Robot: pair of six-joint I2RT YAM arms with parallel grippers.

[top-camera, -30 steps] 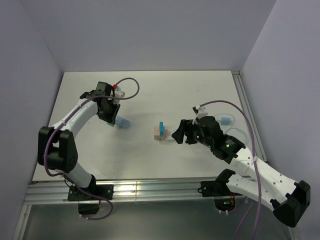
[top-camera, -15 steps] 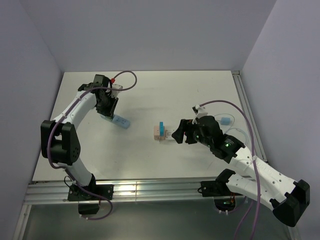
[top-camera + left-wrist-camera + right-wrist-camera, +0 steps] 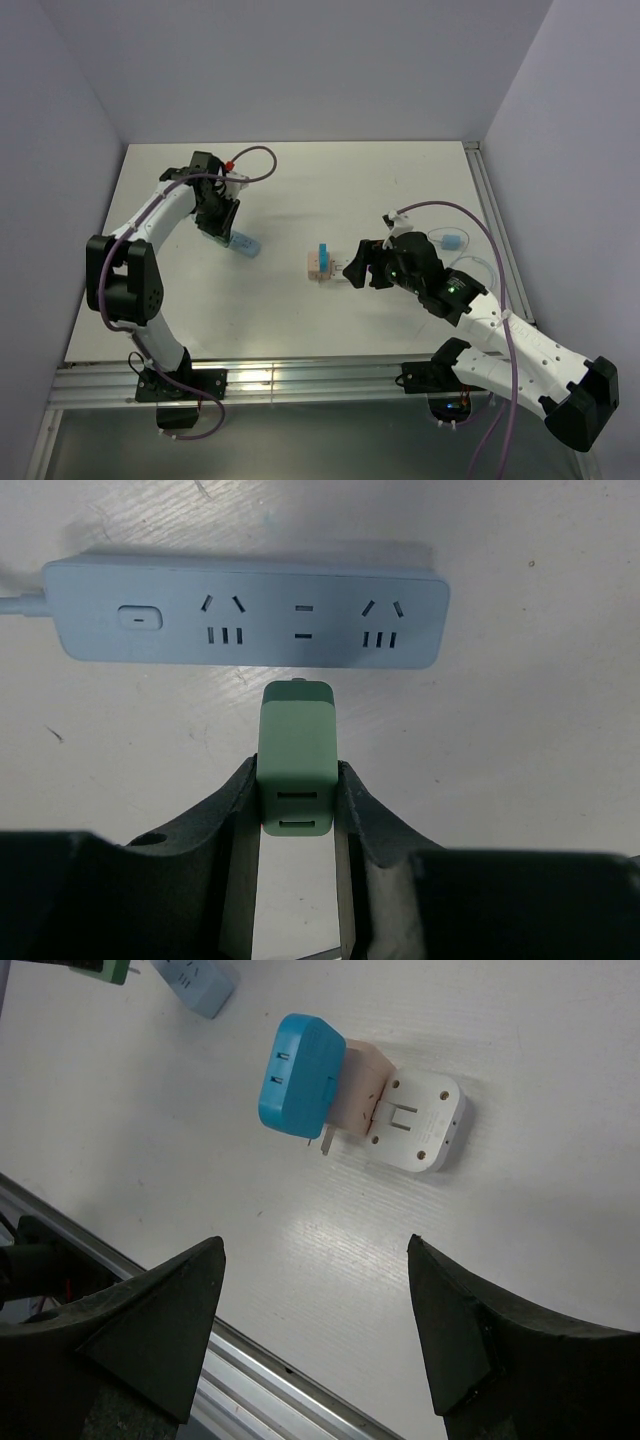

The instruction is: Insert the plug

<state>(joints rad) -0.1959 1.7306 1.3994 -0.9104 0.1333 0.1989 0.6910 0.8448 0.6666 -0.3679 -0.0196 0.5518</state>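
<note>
The left claw is clamped narrowly on the green plug, a matte sage-green plastic block with rounded corners and two small oblong slots in its near face, pinched on both flanks by the dark, curved fingers. Just ahead of the claw's tips, with a thin strip of table between it and the plug's front edge, lies the power strip. It is a long, smooth, pale blue-grey bar with softly rounded ends, set crosswise to the claw. Its face carries an oblong button at the claw's left, then a group of slanted and straight slits, a plain pair of slits straight ahead of the plug, and a second slit group to the right. The tabletop is white, faintly grained and scuffed. The right claw stands spread wide, with nothing between its black, wedge-shaped fingers. Ahead of its tips sits a small cluster of three parts. A glossy blue block with rounded corners and two slits lies ahead and slightly left, pressed against a pale pink block. That in turn touches a white adapter with a rounded outline, flat metal prongs and small round holes, which lies ahead and to the right
</note>
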